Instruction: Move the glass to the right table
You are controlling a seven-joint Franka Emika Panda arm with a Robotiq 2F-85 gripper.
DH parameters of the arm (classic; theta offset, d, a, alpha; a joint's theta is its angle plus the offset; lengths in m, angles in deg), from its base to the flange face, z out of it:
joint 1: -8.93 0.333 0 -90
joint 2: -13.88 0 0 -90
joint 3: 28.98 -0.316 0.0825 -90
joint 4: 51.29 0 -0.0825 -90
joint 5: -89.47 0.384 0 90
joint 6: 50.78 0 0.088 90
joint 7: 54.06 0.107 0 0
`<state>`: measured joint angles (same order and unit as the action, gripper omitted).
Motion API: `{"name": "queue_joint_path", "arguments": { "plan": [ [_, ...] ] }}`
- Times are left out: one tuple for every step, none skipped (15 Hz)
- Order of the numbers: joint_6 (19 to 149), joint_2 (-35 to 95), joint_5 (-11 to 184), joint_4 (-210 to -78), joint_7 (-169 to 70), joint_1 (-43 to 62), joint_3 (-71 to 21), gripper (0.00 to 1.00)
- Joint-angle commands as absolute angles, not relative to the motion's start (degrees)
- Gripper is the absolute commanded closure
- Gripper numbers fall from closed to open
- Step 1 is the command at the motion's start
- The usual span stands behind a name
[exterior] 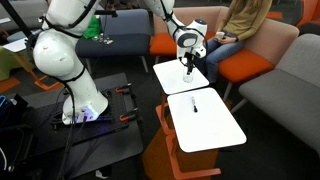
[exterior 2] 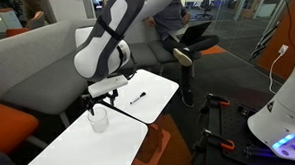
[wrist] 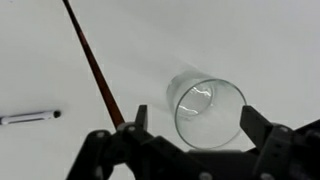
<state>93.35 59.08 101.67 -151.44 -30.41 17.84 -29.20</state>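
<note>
The glass (exterior 2: pixel 99 119) is small and clear and stands upright on the white table without a speck (exterior 2: pixel 70 151), near the edge that meets the right table (exterior 2: pixel 160 84). In the wrist view the glass (wrist: pixel 208 110) lies between my two fingers with a gap on the left side only. My gripper (exterior 2: pixel 106 94) is open and hovers just above it; the gripper also shows in an exterior view (exterior: pixel 187 68) and in the wrist view (wrist: pixel 197 120). The right table (exterior: pixel 215 130) carries a small white pen (exterior: pixel 195 105). I can make out the glass under the gripper in that exterior view.
The pen (wrist: pixel 30 117) lies clear of the dark seam (wrist: pixel 95 60) between the tabletops. Grey sofas (exterior 2: pixel 36 57) and orange seats (exterior: pixel 245 65) ring the tables, and a person (exterior: pixel 240 25) sits behind. The robot base (exterior: pixel 85 105) stands on a black cart.
</note>
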Motion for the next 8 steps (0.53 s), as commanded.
{"name": "queue_joint_path", "arguments": {
  "plan": [
    [93.3,62.0,102.4,-147.9,-27.5,18.1,-28.2,0.0],
    [93.1,62.7,102.6,-147.1,-27.1,17.9,-27.9,0.0],
    [92.5,63.3,102.5,-146.3,-27.1,17.7,-27.8,0.0],
    [91.5,63.8,102.9,-145.6,-27.6,17.2,-28.1,0.0],
    [90.0,64.9,102.7,-144.4,-27.7,17.0,-28.1,0.01],
    [88.7,65.8,102.7,-143.5,-27.9,16.7,-28.1,0.09],
    [87.5,66.7,102.7,-142.7,-28.2,16.5,-28.4,0.07],
    [86.7,67.5,102.9,-141.8,-28.4,16.3,-28.6,0.08]
  ]
}}
